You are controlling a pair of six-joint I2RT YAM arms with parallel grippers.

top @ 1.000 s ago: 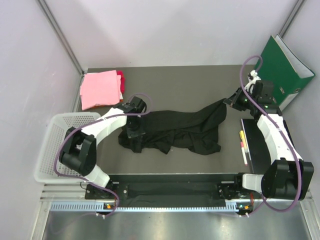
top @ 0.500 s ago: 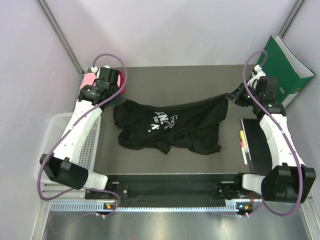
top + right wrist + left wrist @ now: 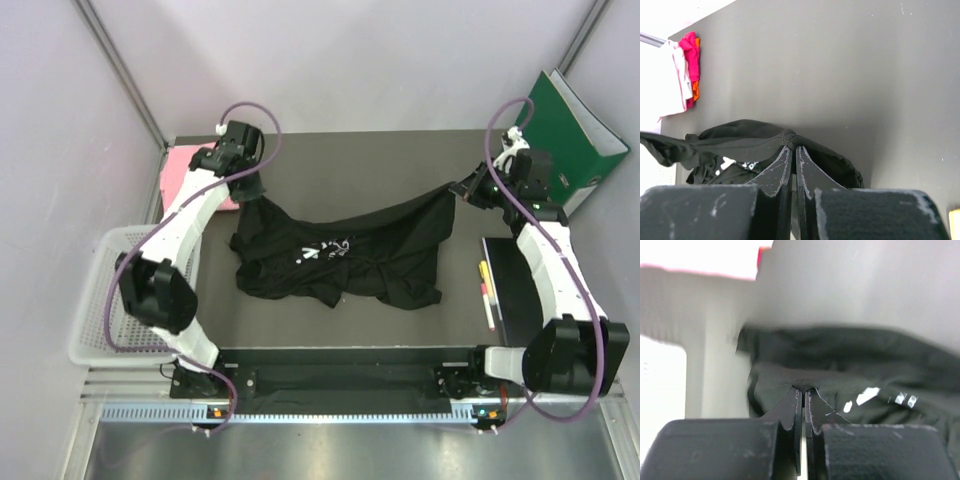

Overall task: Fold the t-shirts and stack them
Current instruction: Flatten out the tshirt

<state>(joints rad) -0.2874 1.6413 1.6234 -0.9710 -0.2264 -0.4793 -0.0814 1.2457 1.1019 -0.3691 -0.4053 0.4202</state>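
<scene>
The black t-shirt with white lettering hangs stretched across the middle of the dark mat, its lower part bunched on the mat. My left gripper is shut on its far left corner. My right gripper is shut on its far right corner. The folded light pink t-shirt lies at the far left, partly hidden by the left arm. The darker pink-red t-shirt shows at its edge in the right wrist view.
A white mesh basket stands at the left edge. A green binder leans at the far right. A black pad with pens lies by the right arm.
My left gripper swung from the mat's middle to the far left and lifted the black shirt's left corner, then shifted right. The shirt opened out, showing its lettering. The right gripper barely moved.
</scene>
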